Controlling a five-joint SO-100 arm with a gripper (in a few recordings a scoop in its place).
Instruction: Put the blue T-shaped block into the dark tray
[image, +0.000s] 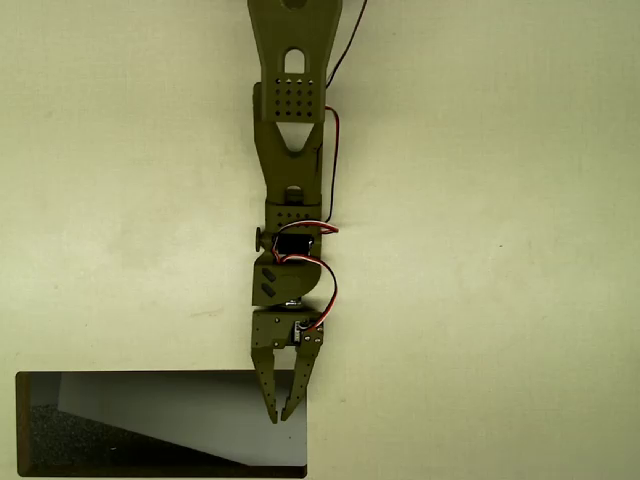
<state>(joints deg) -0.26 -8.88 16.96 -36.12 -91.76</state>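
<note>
The dark tray (18, 425) lies at the bottom left of the overhead view, with a thin brown rim, a speckled black floor and a pale grey slanted patch. My olive-green arm reaches down from the top edge. The gripper (280, 417) hangs over the tray's upper right corner, just inside its right rim. Its fingertips (272, 408) come together to a point and nothing shows between them. The blue T-shaped block is out of view.
A pale cream tabletop (480, 300) surrounds the arm on both sides. Red and black wires (330, 120) run along the arm's right flank. The tray's lower edge meets the bottom of the picture.
</note>
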